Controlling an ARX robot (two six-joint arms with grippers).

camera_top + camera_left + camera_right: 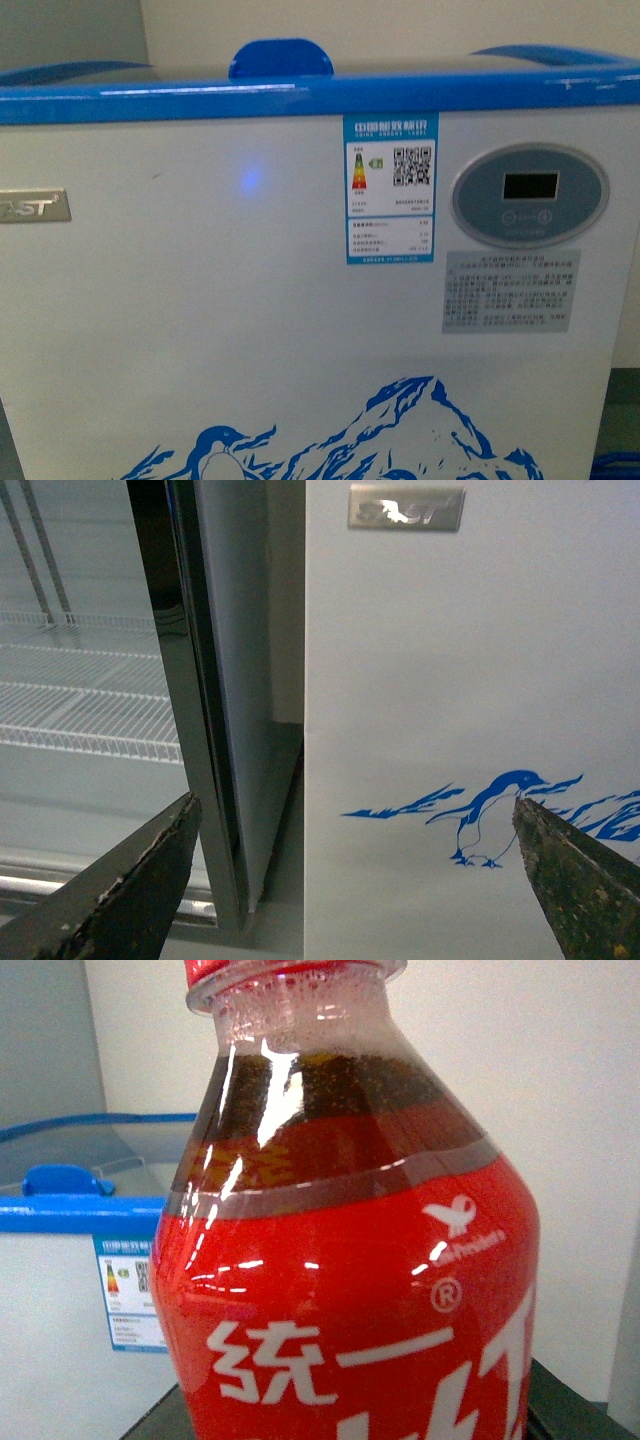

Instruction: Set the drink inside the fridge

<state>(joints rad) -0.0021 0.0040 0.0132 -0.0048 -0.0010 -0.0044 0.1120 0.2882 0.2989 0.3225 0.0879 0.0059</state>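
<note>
Where one fridge (200, 300) stands, one drink (340, 1290) (red-labelled) shows upright.

Soft, even indoor light in the front view, cool and faintly bluish, with no hard shadows across the front of the fridge (200, 330). Small blue flare on the white panel left of the energy label (390, 188); pale glare streaks along the blue rim (150, 100). Fine print on the grey notice (510, 290) smeared beyond reading — low resolution, mild blur. Dimmer and greyer in the left wrist view, with the left gripper (355, 802) fingers (110, 890) near-silhouettes. Brighter in the right wrist view — hard white highlights down the shoulder of the drink (340, 1290), background soft and out of focus.
</note>
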